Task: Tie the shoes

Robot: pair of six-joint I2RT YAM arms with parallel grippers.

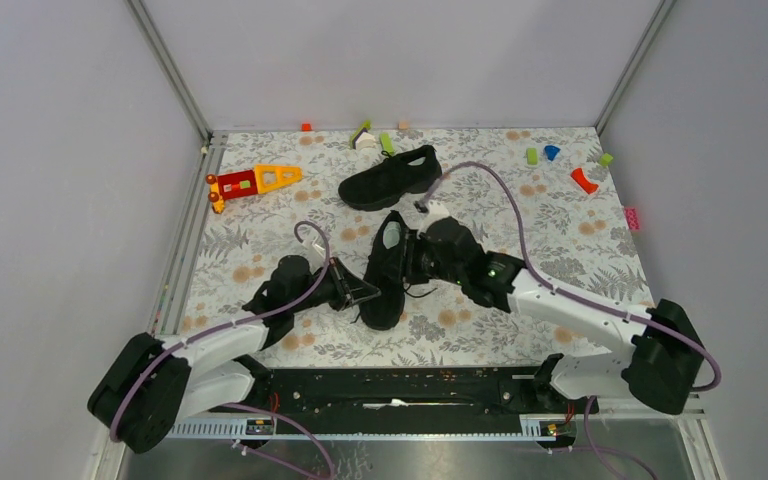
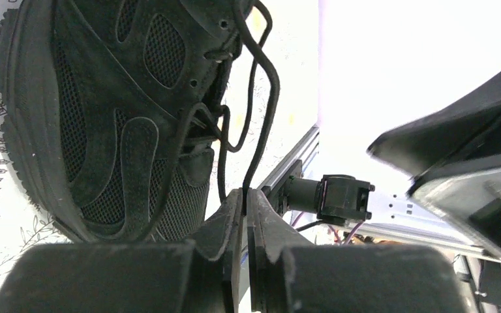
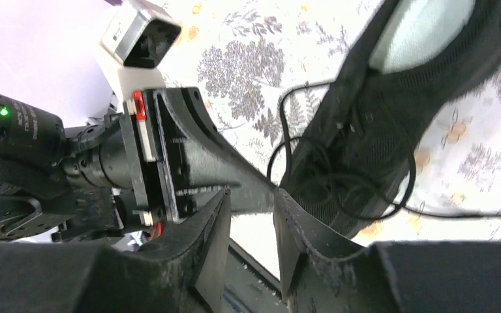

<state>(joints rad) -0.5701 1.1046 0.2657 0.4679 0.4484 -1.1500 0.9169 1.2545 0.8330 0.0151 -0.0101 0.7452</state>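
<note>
Just ahead of the arms, near shoe (image 1: pixel 385 275): resting sole-down at mid-table between the two grippers; long axis running near to far, toe toward the arm bases, heel opening with its pale insole toward the back wall
Far shoe (image 1: pixel 390 177): beyond the near shoe and apart from it; long axis lying across the table, right end angled further back; toe end hard to tell from above
Left gripper (image 2: pixel 244 195): just beside the near shoe's left flank, by its toe half; clenched tight on a thin black lace (image 2: pixel 261 111) that runs from the fingertips up to the eyelets
Right gripper (image 3: pixel 251 205): just beside the near shoe's right flank; fingers parted with a bare gap, grasping nothing; loose lace loops lying just past the fingertips
Table cover (image 1: pixel 560 240): pale cloth with a floral print
Toy (image 1: pixel 252 182): red, yellow and orange, at far left, well apart from both shoes
</note>
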